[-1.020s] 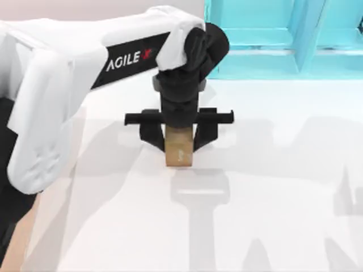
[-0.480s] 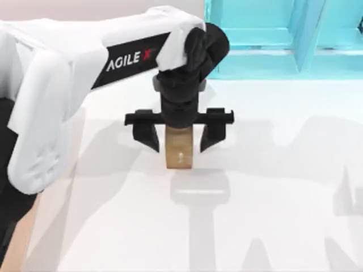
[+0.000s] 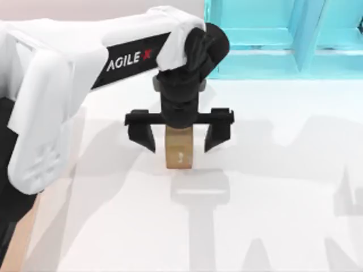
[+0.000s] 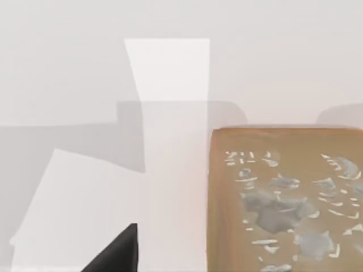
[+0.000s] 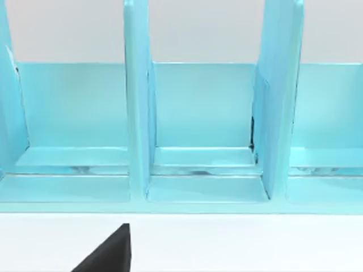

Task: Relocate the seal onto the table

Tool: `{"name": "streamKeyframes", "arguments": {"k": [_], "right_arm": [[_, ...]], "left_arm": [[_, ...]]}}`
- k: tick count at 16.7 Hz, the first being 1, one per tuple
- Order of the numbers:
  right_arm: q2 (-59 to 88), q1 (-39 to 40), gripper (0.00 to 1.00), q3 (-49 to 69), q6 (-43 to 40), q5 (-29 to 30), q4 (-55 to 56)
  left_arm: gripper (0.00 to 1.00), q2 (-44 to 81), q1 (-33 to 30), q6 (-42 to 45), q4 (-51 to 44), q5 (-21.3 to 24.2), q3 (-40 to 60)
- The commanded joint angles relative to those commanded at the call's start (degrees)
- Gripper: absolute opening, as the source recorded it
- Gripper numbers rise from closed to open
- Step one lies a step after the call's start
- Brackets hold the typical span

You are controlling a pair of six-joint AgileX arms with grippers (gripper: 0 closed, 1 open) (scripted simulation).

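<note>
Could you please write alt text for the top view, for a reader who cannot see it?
The left arm's pincer hangs open over the seal, a small tan block standing on the white table, with one black finger on each side and clear of it. A turquoise shelf unit lines the far edge at the right.

Seal (image 3: 179, 152) on table (image 3: 272, 187), near table's middle, slightly left of centre. Left gripper (image 3: 179, 137) directly above seal, one finger (image 3: 143, 135) left of seal, other right, both apart from it. Shelf unit (image 3: 283, 37) behind, at table's far right. Left arm (image 3: 74, 73) reaching in from table's left side.
</note>
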Motion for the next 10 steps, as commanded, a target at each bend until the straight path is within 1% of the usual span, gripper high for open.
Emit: {"name": "streamKeyframes", "arguments": {"k": [2, 4, 7, 10], "right_arm": [[0.0, 0.0, 1.0, 0.0, 0.0, 0.0, 0.0], [0.0, 0.0, 1.0, 0.0, 0.0, 0.0, 0.0], [0.0, 0.0, 1.0, 0.0, 0.0, 0.0, 0.0], [0.0, 0.0, 1.0, 0.0, 0.0, 0.0, 0.0]], "left_arm": [[1.0, 0.21, 0.06, -0.09, -0.56, 0.02, 0.73], [1.0, 0.92, 0.1, -0.25, -2.78, 0.03, 3.53], [1.0, 2.86, -0.06, -0.4, -8.58, 0.02, 11.07], [1.0, 5.36, -0.31, -0.48, -16.42, 0.04, 21.07]]}}
